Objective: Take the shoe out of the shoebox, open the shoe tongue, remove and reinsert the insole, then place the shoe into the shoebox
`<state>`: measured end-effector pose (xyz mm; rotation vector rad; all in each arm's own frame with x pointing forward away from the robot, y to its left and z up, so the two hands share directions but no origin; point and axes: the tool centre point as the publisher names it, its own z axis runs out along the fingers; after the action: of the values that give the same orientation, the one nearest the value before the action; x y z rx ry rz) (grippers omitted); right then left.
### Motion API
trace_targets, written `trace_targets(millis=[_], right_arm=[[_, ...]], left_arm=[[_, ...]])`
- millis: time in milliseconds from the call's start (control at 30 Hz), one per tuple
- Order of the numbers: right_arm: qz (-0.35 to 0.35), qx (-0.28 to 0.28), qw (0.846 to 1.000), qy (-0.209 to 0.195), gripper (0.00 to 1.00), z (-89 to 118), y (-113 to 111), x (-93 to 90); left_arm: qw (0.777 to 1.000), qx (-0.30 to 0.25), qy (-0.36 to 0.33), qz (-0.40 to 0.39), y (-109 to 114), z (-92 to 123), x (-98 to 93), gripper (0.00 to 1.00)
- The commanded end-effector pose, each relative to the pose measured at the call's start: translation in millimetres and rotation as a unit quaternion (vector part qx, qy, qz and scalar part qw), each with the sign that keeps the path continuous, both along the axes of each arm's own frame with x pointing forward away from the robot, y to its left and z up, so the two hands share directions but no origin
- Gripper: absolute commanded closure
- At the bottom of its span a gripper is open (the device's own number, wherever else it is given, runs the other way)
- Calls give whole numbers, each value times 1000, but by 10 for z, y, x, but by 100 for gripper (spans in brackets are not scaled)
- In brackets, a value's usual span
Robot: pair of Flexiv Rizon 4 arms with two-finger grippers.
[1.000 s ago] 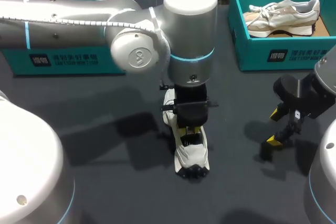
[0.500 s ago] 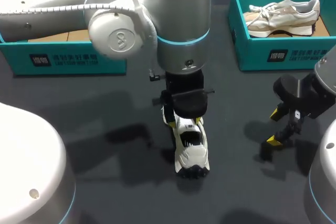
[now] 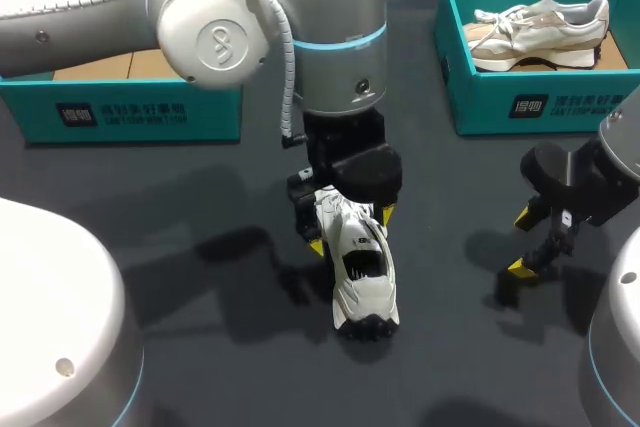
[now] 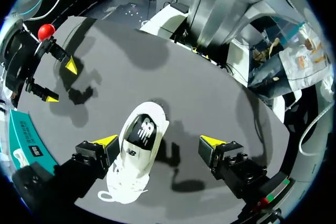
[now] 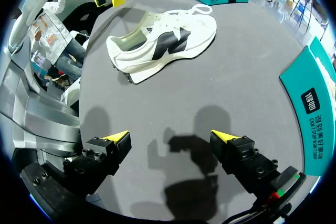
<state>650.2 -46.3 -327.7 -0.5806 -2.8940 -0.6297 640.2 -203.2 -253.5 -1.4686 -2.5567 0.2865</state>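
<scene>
**newbie:** Shoe [image 3: 360, 272] check: where's it sitting right now?

**rigwatcher:** You've got it out on the dark table [image 3: 220, 347], roughly in the middle, outside both teal boxes, with the opening facing up. Your left gripper [image 3: 351, 231] hangs right over the laced end, fingers spread, one yellow tip on each side of the shoe. In the left wrist view one finger [image 4: 102, 142] sits just beside the shoe's side, and I honestly can't tell if it's touching. The other finger is clear of the shoe, so nothing's pinched.

**newbie:** And the right side?

**rigwatcher:** Your right gripper [image 3: 522, 241] is off to the right of the shoe, low over bare table, fingers spread wide and gripping nothing. In its own wrist view the shoe lies ahead of it, side on, well apart from the yellow tips. Farther back on that side, the right box [image 3: 480, 97] holds a beige shoe [image 3: 540, 27]. The left box [image 3: 130, 112] is at the far left of the table, partly hidden behind your left arm [image 3: 100, 27], and a strip of brown cardboard shows inside it.
</scene>
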Motion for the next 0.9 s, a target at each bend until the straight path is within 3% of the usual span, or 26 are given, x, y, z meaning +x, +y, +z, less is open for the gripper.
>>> trace_targets(millis=[33, 200, 300, 367, 700, 900], right_arm=[[-1, -1, 1000, -1, 0, 11, -4, -22], [-1, -1, 1000, -1, 0, 11, -4, -22], [-1, -1, 1000, -1, 0, 11, -4, -22], [-1, -1, 1000, -1, 0, 11, -4, -22], [-1, -1, 1000, -1, 0, 11, -4, -22], [-1, -1, 1000, -1, 0, 11, -4, -22]], left_arm=[[999, 21, -15, 24, -16, -33, -54, 0], [988, 62, -30, 139, -51, -158, -356, 0], [951, 115, -59, 280, -105, -193, -570, 0], [934, 111, -62, 333, -88, -162, -626, 0], [934, 111, -62, 333, -88, -162, -626, 0], [919, 97, -85, 374, -186, -257, -626, 0]])
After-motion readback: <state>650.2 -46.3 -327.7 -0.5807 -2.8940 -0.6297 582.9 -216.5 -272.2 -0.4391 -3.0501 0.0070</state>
